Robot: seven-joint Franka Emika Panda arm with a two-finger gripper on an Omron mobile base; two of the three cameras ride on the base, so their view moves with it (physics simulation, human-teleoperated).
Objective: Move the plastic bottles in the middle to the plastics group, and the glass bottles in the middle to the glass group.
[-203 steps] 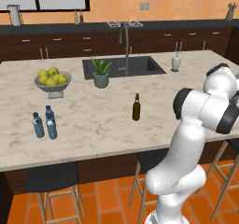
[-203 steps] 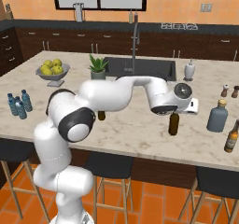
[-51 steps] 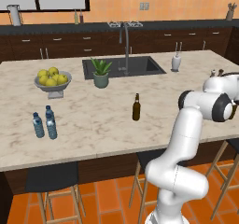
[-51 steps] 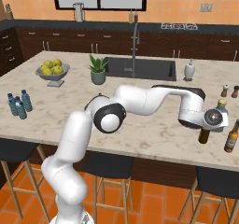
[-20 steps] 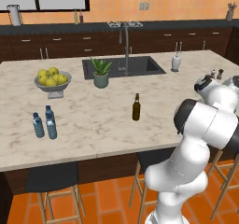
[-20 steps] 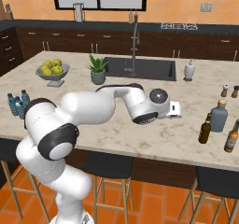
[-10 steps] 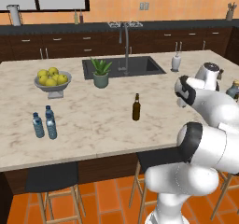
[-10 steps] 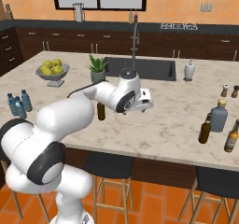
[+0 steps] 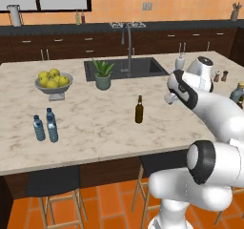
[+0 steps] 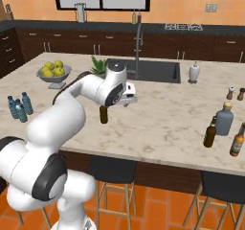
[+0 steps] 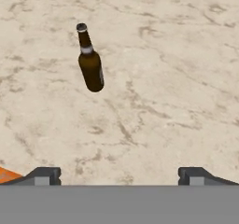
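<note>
While one brown glass bottle (image 9: 139, 109) stands upright mid-counter, alone on the marble island (image 9: 95, 128), the gripper (image 11: 119, 174) hovers above and beside it, fingers spread wide and empty. Two more brown bottles (image 10: 210, 132) flank the grey-blue bottle (image 10: 224, 119).

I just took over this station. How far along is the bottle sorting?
Done so far, by the look of it: one brown bottle stands beside the grey-blue bottle at the glass group, with another brown one near it. In hand: nothing; the gripper is open above the counter, facing the last brown bottle in the middle. Left: carry that bottle over. No water bottle stands in the middle; the water bottles sit together.
</note>
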